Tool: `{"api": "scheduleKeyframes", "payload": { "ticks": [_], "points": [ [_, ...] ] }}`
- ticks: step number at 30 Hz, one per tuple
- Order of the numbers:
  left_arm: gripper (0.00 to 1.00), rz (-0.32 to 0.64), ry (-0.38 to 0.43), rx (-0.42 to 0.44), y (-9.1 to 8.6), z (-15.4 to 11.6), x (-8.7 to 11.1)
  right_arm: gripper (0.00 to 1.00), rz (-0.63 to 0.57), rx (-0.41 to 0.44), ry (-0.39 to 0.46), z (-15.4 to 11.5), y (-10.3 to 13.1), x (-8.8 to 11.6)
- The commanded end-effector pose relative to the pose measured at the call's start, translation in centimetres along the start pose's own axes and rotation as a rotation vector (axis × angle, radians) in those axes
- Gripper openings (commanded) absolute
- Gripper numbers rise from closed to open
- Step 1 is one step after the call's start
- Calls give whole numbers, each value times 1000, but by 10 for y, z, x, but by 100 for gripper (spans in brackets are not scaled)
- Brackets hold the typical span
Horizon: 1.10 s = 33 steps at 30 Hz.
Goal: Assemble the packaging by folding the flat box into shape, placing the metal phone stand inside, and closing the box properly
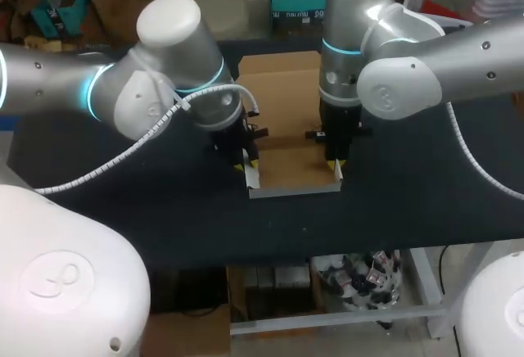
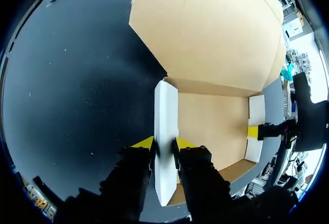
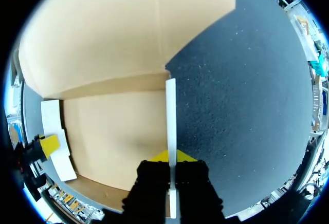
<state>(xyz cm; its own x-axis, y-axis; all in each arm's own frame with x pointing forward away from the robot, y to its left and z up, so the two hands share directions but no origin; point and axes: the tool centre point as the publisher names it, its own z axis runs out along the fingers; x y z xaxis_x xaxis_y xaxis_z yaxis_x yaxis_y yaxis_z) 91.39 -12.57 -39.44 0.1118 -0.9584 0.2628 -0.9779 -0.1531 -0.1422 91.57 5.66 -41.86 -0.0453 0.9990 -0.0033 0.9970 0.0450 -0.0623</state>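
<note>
The brown cardboard box (image 1: 288, 140) lies open on the black table, its large lid panel (image 1: 278, 74) stretching away behind it. Its white-faced left side wall (image 2: 166, 108) stands upright between the fingers of my left gripper (image 2: 165, 144), which are closing on it from both sides. The thin right side wall (image 3: 170, 111) stands on edge, and my right gripper (image 3: 170, 156) is shut on it. From above, the left gripper (image 1: 250, 163) and the right gripper (image 1: 334, 163) point down at the box's two front corners. No metal phone stand is in view.
The low front wall of the box (image 1: 295, 191) faces the table's front edge (image 1: 327, 246), with a strip of bare black table (image 1: 147, 210) between and to both sides. A teal carton (image 1: 296, 1) stands at the back behind the lid panel.
</note>
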Motion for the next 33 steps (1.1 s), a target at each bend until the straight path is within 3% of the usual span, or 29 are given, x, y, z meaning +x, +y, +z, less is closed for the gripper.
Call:
{"api": "scheduleKeyframes", "payload": {
  "ticks": [1,22,23,25,33],
  "points": [
    [23,-3,-147,-2,-1,4,0,0,1,3,-4,-1,0,1],
    [14,-12,-191,-16,-1,11,-10,0,1,3,-4,-1,0,1],
    [13,-11,-193,-16,-1,11,-10,0,1,3,-4,-1,0,1],
    [1,-11,-194,-17,0,12,-11,0,1,3,-4,-1,0,1],
    [0,3,-202,-20,3,14,-12,0,1,3,-4,-1,0,1]
  ]
}}
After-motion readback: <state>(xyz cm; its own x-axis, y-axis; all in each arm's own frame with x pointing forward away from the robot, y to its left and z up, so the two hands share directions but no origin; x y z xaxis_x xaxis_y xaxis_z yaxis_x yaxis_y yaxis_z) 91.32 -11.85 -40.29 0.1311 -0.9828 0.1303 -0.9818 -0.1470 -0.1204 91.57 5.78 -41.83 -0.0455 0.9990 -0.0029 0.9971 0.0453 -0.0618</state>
